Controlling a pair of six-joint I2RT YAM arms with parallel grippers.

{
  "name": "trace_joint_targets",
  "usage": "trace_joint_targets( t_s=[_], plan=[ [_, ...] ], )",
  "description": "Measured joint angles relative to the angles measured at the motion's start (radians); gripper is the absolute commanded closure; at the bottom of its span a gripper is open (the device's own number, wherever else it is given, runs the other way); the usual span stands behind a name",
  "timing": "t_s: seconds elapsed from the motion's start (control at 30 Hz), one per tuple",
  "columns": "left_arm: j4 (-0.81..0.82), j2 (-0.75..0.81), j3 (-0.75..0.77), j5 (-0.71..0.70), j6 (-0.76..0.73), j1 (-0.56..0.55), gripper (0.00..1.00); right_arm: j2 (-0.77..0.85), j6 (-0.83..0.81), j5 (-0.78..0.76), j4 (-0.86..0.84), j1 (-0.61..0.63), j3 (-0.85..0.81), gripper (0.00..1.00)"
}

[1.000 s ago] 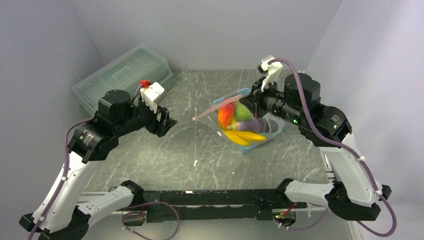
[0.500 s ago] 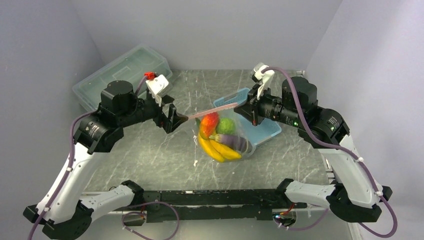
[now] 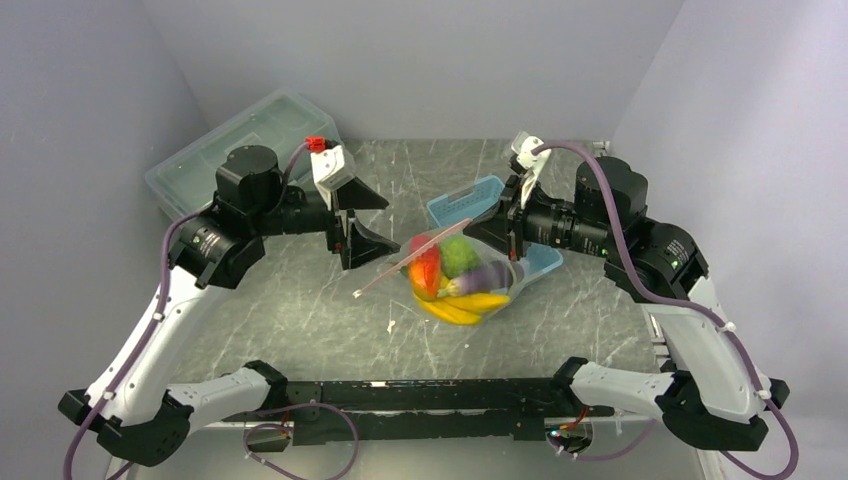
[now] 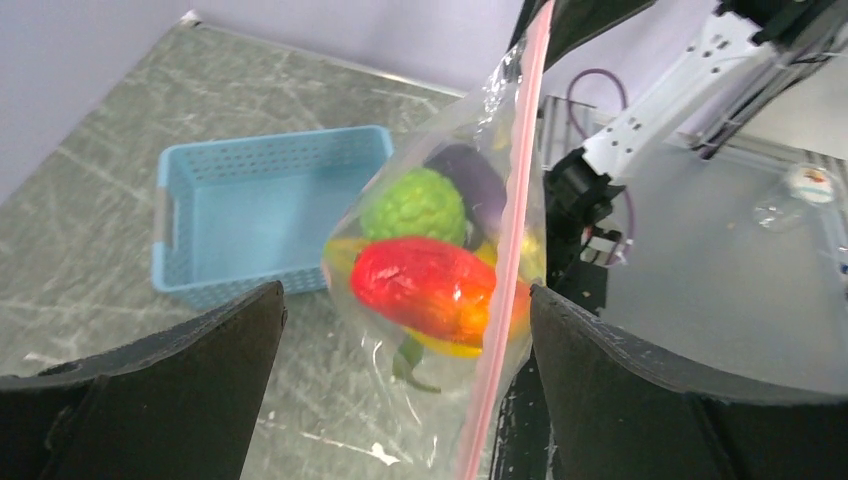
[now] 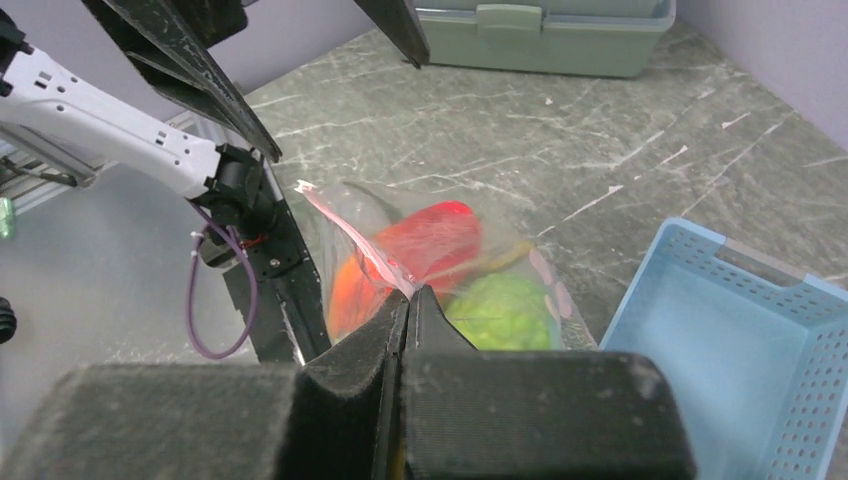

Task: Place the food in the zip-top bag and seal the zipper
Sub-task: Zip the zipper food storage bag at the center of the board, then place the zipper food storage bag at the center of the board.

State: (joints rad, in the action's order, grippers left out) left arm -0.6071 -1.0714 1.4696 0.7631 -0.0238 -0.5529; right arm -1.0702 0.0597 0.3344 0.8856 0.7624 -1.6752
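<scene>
Food (image 3: 440,268) bagged; left gripper (image 3: 362,222) newly swung in, spread wide by zipper (image 3: 405,262), holding nothing; right gripper (image 3: 490,228) pinched tight on zip-top bag (image 3: 478,292); sealing next

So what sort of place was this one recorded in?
Probably a robotics lab workcell: plain walls box in a marbled table, the left arm and right arm are bolted at its near edge, and the food looks like toy produce.
</scene>
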Motion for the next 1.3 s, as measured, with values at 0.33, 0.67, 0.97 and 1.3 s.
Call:
trace_joint_targets(
  t_s=[0.33,0.67,0.97,1.3],
  plan=[
    [0.115,-0.028,-0.048,0.184,0.099,0.000,0.04,0.001,0.016,0.023,-0.028,0.000,0.000,1.00],
    [0.114,-0.053,-0.060,0.253,0.102,0.000,0.14,-0.042,0.047,0.064,-0.065,0.000,-0.015,1.00],
    [0.105,-0.081,-0.103,0.252,0.089,0.000,0.25,-0.071,0.065,0.076,-0.076,0.000,-0.040,1.00],
    [0.083,-0.090,-0.102,0.253,0.067,0.000,0.81,-0.077,0.072,0.091,-0.079,0.000,-0.044,1.00]
  ],
)
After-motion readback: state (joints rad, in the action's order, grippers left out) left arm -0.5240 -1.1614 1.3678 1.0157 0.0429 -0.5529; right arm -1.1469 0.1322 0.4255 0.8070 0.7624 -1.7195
